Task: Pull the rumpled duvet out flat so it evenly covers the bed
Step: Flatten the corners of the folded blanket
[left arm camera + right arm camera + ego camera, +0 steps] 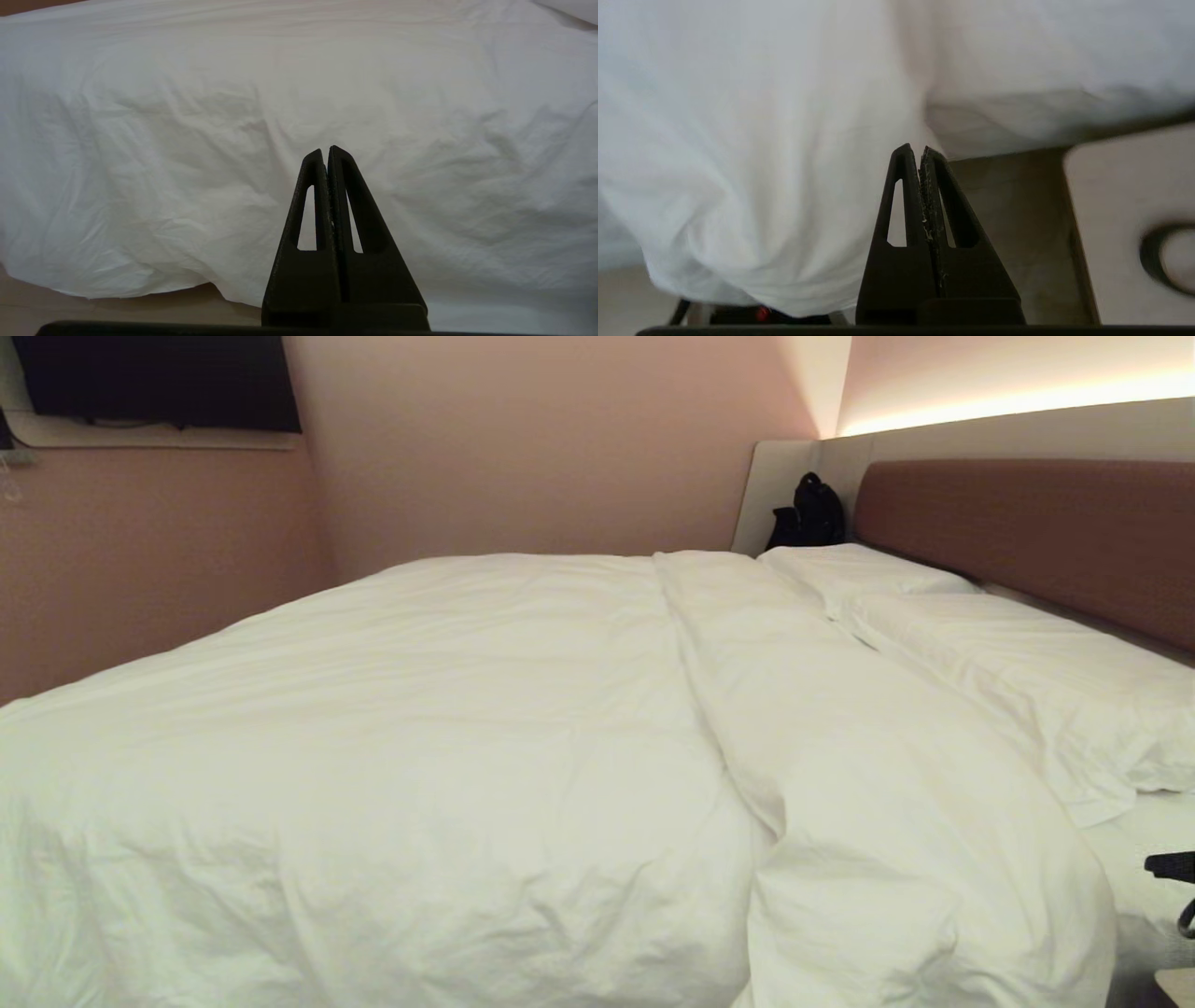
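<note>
The puffy white duvet [448,728] lies across most of the bed [1027,523], with a thick folded band [840,728] running along its pillow-side edge. Its near edge hangs over the side. My left gripper [325,150] is shut and empty, pointing at the hanging duvet [233,116] without touching it. My right gripper [915,148] is shut and empty too, close to the drooping duvet corner [761,163] beside the beige bed base [1008,210]. A black part of the right arm [1174,868] shows at the head view's right edge.
Two white pillows [1027,653] [859,569] lie against the brown headboard. A black bag [810,513] sits in the far corner. A pale nightstand top [1125,186] with a dark ring on it stands right of the bed base. A dark screen [159,378] hangs on the left wall.
</note>
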Available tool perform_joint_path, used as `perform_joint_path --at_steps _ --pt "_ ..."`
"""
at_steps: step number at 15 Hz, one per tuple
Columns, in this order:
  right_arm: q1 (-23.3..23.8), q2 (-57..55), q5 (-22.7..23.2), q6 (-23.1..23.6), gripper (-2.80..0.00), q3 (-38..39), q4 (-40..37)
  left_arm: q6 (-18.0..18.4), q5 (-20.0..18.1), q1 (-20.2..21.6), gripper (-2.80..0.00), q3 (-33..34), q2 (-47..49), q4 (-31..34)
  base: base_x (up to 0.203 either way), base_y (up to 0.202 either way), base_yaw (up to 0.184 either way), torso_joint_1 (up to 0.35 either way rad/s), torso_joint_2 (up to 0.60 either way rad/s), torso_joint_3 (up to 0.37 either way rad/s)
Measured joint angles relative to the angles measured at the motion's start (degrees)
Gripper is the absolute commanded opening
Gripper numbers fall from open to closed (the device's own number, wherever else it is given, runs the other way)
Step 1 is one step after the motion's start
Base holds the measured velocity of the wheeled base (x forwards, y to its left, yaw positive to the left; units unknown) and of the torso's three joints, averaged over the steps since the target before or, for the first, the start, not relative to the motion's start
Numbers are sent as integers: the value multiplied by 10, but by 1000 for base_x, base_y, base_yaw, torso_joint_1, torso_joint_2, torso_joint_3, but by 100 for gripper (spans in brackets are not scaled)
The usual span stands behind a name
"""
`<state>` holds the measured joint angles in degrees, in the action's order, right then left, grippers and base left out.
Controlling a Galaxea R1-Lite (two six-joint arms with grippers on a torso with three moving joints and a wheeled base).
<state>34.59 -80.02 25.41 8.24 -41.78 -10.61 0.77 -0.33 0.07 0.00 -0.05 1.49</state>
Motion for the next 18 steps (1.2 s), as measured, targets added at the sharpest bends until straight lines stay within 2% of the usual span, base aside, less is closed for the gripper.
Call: perform_joint_path --at_steps 6,7,10,12,15,18 --pt "1 -56 138 153 -280 -2 4 0 0 0 -280 0 0 0 0 0 0 0 0 0" --pt "1 -66 155 173 0 -4 4 0 0 0 -280 0 0 0 0 0 0 0 0 0" --pt "-3 -87 192 224 0 -12 2 0 0 0 -280 0 0 0 0 0 0 0 0 0" --pt "-2 -83 200 243 0 -12 -2 0 0 0 -280 0 0 0 0 0 0 0 0 0" --pt "-1 -55 191 257 0 1 -6 0 1 0 -280 0 0 0 0 0 0 0 0 0" --pt "0 -29 158 260 0 20 -5 0 0 0 -280 0 0 0 0 0 0 0 0 0"
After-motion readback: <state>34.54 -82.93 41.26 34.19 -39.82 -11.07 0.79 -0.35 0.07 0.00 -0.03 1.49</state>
